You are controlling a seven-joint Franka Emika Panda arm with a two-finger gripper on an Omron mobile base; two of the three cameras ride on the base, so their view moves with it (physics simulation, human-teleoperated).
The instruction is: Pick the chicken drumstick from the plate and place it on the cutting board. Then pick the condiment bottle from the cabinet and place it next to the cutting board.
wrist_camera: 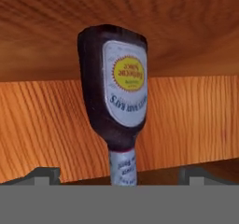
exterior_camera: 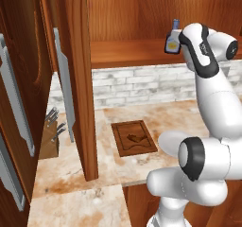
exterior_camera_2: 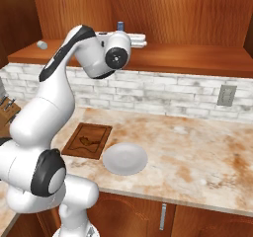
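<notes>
The condiment bottle (wrist_camera: 114, 83), dark with a pale label, stands on the cabinet shelf (exterior_camera: 132, 51). In the hand view it appears upside down, with its narrow neck between my two fingertips (wrist_camera: 44, 174). My gripper (wrist_camera: 121, 176) is open, its jaws standing wide on either side of the neck without touching it. The left base view has the bottle (exterior_camera: 173, 40) just in front of my hand, and its blue cap (exterior_camera_2: 120, 25) pokes up behind the wrist. The chicken drumstick (exterior_camera: 134, 138) lies on the cutting board (exterior_camera: 124, 148). Beside the board (exterior_camera_2: 88, 140) sits the white plate (exterior_camera_2: 125, 158), which is bare.
An open cabinet door (exterior_camera: 78, 79) with a grey bar handle hangs left of the board. A knife block (exterior_camera: 49, 136) stands behind it on the counter. A small grey object (exterior_camera_2: 42, 44) lies at the shelf's left end. On the brick backsplash is a wall outlet (exterior_camera_2: 226, 95).
</notes>
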